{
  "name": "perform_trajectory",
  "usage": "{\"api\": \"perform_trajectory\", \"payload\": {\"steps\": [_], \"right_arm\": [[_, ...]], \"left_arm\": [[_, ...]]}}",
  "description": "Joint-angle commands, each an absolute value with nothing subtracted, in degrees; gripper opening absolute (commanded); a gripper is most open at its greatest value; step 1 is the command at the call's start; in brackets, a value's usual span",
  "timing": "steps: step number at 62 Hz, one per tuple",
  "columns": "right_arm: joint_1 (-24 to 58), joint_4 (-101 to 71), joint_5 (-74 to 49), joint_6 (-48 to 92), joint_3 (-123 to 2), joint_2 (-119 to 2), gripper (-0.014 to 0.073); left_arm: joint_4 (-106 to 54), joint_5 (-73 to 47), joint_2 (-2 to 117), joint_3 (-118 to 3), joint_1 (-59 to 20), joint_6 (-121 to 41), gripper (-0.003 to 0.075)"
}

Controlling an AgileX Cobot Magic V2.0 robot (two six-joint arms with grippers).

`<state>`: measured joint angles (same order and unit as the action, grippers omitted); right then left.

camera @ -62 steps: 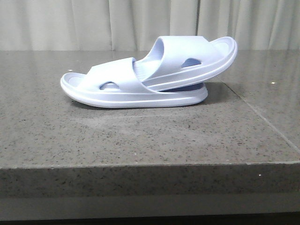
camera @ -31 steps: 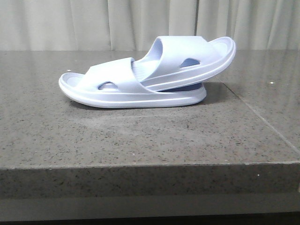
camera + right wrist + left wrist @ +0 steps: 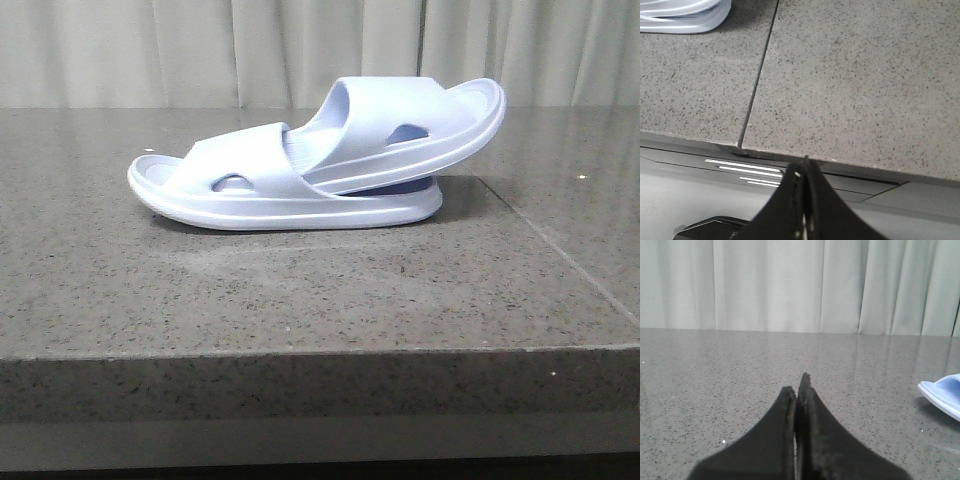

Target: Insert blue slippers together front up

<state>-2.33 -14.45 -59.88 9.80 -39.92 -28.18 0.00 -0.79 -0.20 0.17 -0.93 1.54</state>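
Slippers (image 3: 310, 165) nested toward the surface's (image 3: 300, 300) far edge. Likely light, soft foam; grip the strap. Both fingers pressed together, holding nothing.

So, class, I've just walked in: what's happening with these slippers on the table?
Nothing is being handled right now. The blue slippers sit nested on the grey stone table: one lies flat, and the other is pushed under its strap, toe tilted up to the right. The left tool and the right tool are both shut and empty, well away from the pair.
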Motion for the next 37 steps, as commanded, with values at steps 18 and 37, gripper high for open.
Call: {"api": "perform_trajectory", "payload": {"steps": [18,37], "right_arm": [[-2.18,-14.97,-56.70,10.00,-41.21,-28.45,-0.0118],[-2.18,-14.97,-56.70,10.00,-41.21,-28.45,-0.0118]], "left_arm": [[-0.63,4.54,-1.26,0.46,-0.95,-0.36,-0.0020],[-1.06,4.54,-1.26,0.46,-0.95,-1.04,-0.0020]]}}
